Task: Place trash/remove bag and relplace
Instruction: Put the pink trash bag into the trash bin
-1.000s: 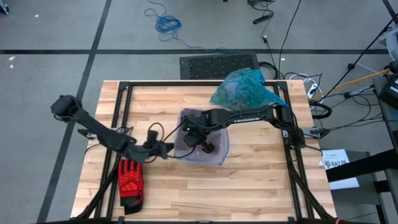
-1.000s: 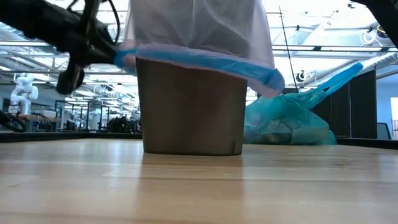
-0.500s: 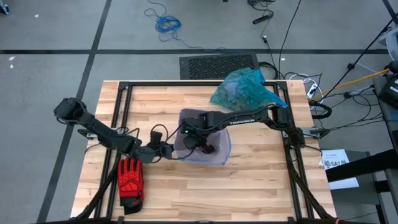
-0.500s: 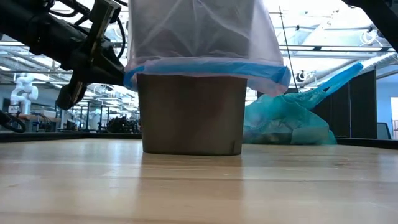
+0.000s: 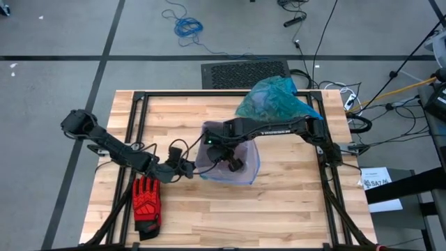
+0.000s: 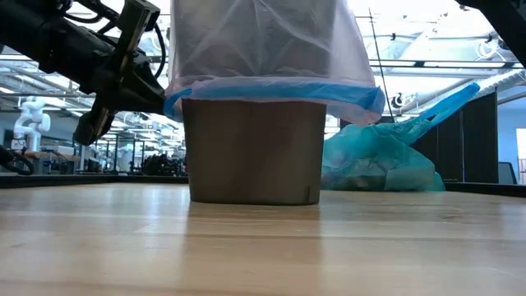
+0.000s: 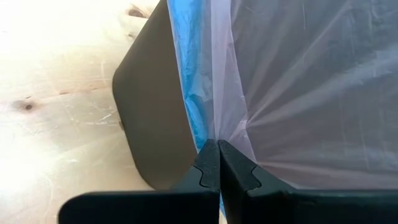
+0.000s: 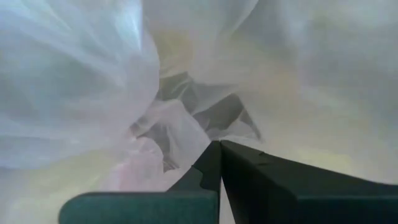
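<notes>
Left gripper (image 7: 218, 148) was pinched tight on the lilac liner (image 7: 298, 93) at the bin's (image 6: 251, 148) left rim, frame centre. Right gripper (image 8: 219, 149) sat closed inside the liner, holding nothing visible. The full teal bag (image 5: 270, 99) was at the table's (image 5: 293, 202) top edge.

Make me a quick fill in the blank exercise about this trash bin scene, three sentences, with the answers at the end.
1. The left gripper is shut on the lilac bag's ______ rim.
2. The right gripper reaches down ______ the lilac bag that lines the bin.
3. The teal-green bag lies on the table beside the bin, and a ______ glove lies near the left arm.

Missing words: blue; inside; red
</notes>
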Tool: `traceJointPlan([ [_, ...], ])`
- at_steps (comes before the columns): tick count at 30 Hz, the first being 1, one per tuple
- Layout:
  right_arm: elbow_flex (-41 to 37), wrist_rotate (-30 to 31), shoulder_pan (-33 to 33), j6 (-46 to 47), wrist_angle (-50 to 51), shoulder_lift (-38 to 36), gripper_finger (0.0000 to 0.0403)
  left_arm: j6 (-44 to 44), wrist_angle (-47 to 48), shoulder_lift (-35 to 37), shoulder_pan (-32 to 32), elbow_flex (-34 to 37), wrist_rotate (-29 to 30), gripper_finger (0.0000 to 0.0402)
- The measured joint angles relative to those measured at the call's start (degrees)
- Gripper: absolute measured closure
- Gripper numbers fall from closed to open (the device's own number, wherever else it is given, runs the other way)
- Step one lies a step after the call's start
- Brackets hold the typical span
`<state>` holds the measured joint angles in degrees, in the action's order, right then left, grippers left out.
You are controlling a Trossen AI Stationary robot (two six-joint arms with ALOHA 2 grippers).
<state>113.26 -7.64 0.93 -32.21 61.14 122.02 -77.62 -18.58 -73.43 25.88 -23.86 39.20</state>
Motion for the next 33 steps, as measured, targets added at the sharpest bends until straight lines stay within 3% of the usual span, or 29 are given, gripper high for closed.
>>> traceJointPlan([
  [9,13.15,0.01,0.0,0.69,11.45,0.0,0.0403,0.04,0.4,0.0,-0.04,0.0,0.0,0.0402],
  [16,21.35,0.22,0.45,7.1,19.76,-0.15,0.0403,0.06,1.1,0.0,-1.18,0.0,-0.84,0.0402],
  [21,20.6,0.4,1.74,10.78,27.36,0.2,0.0403,0.52,1.33,0.0,-2.14,0.0,-2.18,0.0402],
  [33,14.07,4.56,2.47,14.84,28.49,0.17,0.0403,1.55,1.59,0.02,-2.57,0.0,-3.8,0.0402],
])
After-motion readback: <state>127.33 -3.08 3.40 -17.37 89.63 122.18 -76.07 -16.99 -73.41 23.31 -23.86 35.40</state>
